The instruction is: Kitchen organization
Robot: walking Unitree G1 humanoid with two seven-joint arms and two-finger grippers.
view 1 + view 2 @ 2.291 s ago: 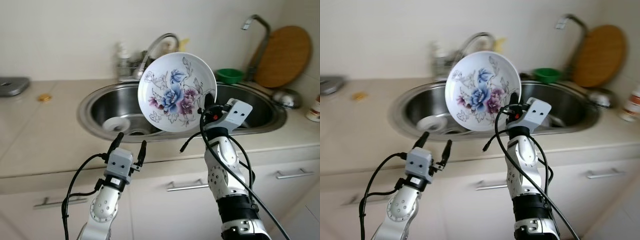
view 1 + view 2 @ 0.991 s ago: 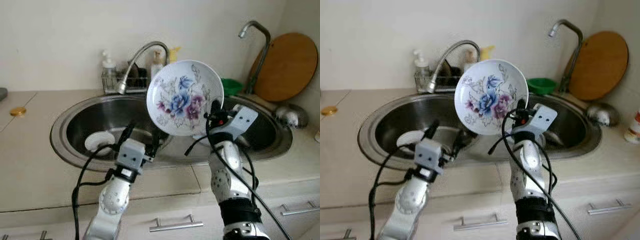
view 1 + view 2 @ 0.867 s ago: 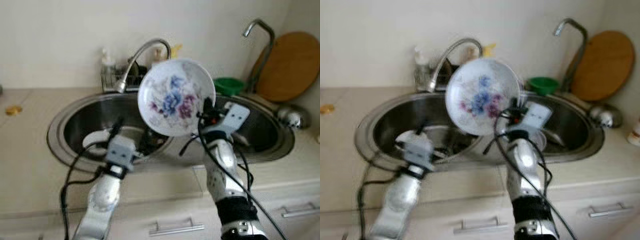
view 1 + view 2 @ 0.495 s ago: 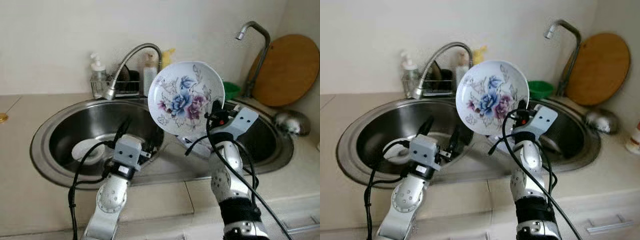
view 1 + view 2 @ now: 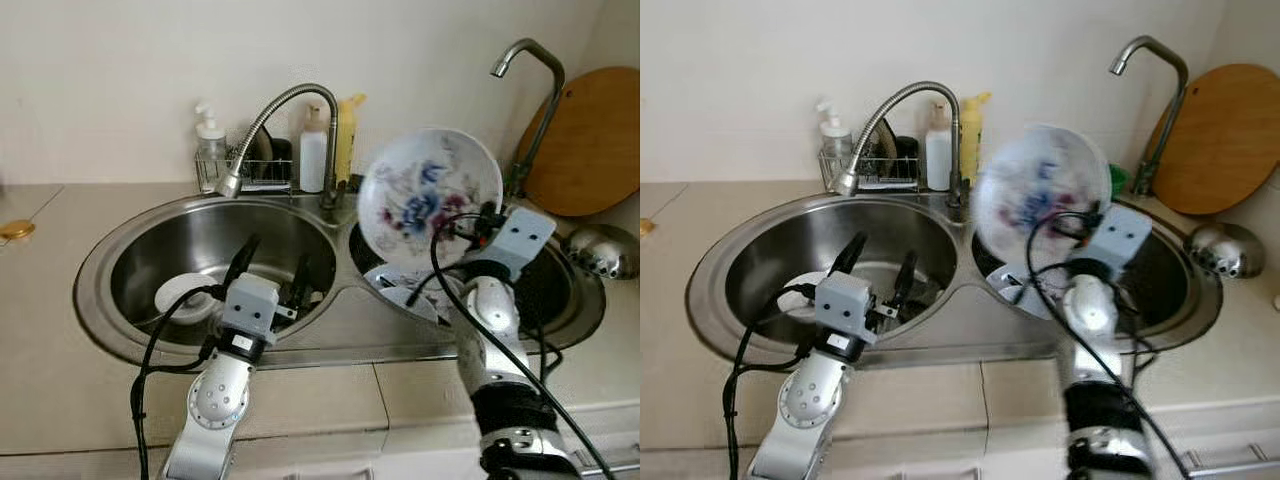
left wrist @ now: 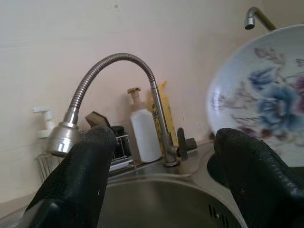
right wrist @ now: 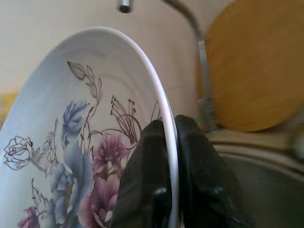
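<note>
Two steel sink basins (image 5: 130, 262) are set into beige counter. One floral plate (image 5: 428, 196) is pinched upright by the right gripper (image 7: 169, 137) above the right basin; the left gripper (image 5: 270, 268) is spread over the left basin.

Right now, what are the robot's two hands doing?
Left gripper: open, holding nothing, over the left sink basin.
Right gripper: shut on the flowered plate.
</note>
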